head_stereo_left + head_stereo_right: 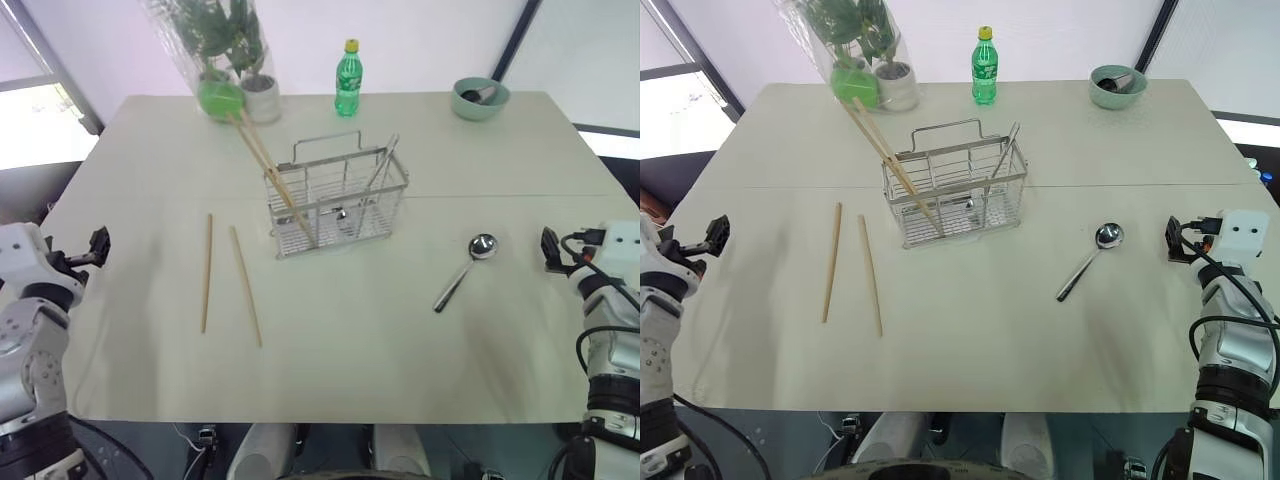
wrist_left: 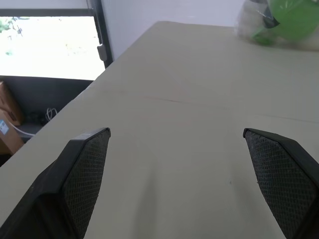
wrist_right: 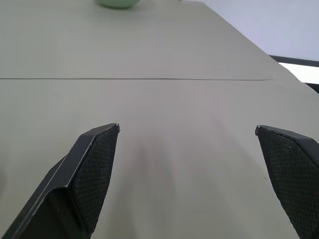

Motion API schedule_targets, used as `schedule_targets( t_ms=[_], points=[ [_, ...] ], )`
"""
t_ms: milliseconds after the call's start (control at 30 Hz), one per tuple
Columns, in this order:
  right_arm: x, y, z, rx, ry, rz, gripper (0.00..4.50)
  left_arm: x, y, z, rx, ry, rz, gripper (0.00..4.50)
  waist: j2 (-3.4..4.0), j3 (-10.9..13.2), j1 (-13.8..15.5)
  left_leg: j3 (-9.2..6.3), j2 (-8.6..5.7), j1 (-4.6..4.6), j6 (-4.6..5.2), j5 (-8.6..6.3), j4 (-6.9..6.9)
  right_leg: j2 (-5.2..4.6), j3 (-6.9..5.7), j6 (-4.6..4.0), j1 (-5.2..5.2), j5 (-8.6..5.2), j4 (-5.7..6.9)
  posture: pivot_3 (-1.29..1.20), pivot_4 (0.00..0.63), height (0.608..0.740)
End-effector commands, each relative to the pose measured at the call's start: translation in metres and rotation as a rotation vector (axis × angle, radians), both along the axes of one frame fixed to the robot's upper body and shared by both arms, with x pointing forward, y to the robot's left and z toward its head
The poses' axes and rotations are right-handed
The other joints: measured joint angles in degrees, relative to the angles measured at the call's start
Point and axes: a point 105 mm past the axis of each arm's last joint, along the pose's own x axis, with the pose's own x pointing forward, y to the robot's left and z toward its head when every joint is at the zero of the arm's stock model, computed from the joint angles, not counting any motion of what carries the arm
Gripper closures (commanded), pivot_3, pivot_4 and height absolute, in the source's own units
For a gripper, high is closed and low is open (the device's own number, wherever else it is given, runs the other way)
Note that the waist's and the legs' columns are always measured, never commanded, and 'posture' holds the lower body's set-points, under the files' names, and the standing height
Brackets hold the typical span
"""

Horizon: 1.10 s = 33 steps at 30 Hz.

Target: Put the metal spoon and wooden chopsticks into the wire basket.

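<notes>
At the left edge of the head view the left gripper [image 1: 97,247] is hovering with its fingers [image 2: 82,179] spread wide and empty. Right of it, two loose chopsticks [image 1: 207,272] are lying flat and apart, left of centre on the table [image 1: 340,380]. They look light, stiff and thin, so pinching near mid-length, one at a time, seems safest. At centre the basket [image 1: 338,195] is standing upright, already holding two chopsticks [image 1: 265,165] leaning out toward the upper left and what looks like one metal utensil [image 1: 382,162]. Right of centre one spoon [image 1: 462,271] is lying flat, bowl toward the upper right; it is probably smooth and slippery, best gripped across the handle. At the right edge the right gripper [image 1: 549,250] is also standing fully open, holding nothing.
</notes>
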Motion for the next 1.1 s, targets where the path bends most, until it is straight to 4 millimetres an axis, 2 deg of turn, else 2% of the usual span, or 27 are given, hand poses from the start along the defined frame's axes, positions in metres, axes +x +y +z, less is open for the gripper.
schedule_targets(
  t_ms=[33,467,667,733,867,1000,1100],
  points=[
    [-0.001,0.002,0.014,-0.024,-0.054,0.003,0.01,0.003,-0.002,0.013,0.053,-0.027,-0.018,0.00,0.00,0.00,0.00,0.00,0.00,0.00,0.00,0.00,0.00,0.00,0.00,0.00,0.00,0.00,0.00,0.00,0.150,0.684],
    [0.001,0.004,0.021,-0.032,-0.066,0.009,0.01,0.004,-0.001,0.019,0.044,-0.053,-0.014,0.00,0.00,0.00,-0.02,0.00,0.00,0.00,0.00,0.00,0.00,0.01,0.01,0.00,-0.01,0.00,0.00,0.00,0.150,0.684],
    [0.009,0.009,0.039,-0.076,-0.074,0.065,0.01,0.008,-0.010,0.028,0.060,-0.065,-0.066,0.00,0.00,0.00,-0.13,0.00,0.00,0.00,0.00,0.00,0.00,0.01,0.01,0.00,-0.01,0.00,0.00,0.00,0.150,0.684],
    [0.014,0.012,0.054,-0.121,-0.075,0.113,0.01,0.013,-0.019,0.040,0.059,-0.098,-0.102,0.00,0.04,0.02,-0.08,0.00,0.00,0.00,0.00,0.00,0.00,0.01,0.01,0.00,-0.01,0.00,0.00,0.00,0.150,0.684],
    [0.027,0.025,0.097,-0.222,-0.079,0.280,0.01,0.024,-0.058,0.069,0.034,-0.161,-0.262,0.00,0.08,0.07,0.04,0.02,-0.01,-0.06,0.00,0.00,0.03,0.00,0.00,0.01,-0.03,0.01,0.00,0.00,0.150,0.684],
    [0.039,0.051,0.141,-0.425,-0.039,0.539,0.01,0.028,-0.103,0.096,0.017,-0.197,-0.484,0.00,0.05,0.09,-0.32,0.03,-0.01,-0.04,0.00,0.00,0.05,0.00,-0.04,0.04,0.02,0.01,-0.03,0.00,0.150,0.684],
    [0.048,0.068,0.154,-0.535,0.003,0.672,0.01,0.024,-0.130,0.115,-0.030,-0.233,-0.643,0.00,-0.01,0.12,-1.19,0.03,0.00,-0.06,0.00,0.00,0.04,-0.01,-0.06,0.05,0.00,0.02,-0.04,0.00,0.150,0.684]
  ],
)
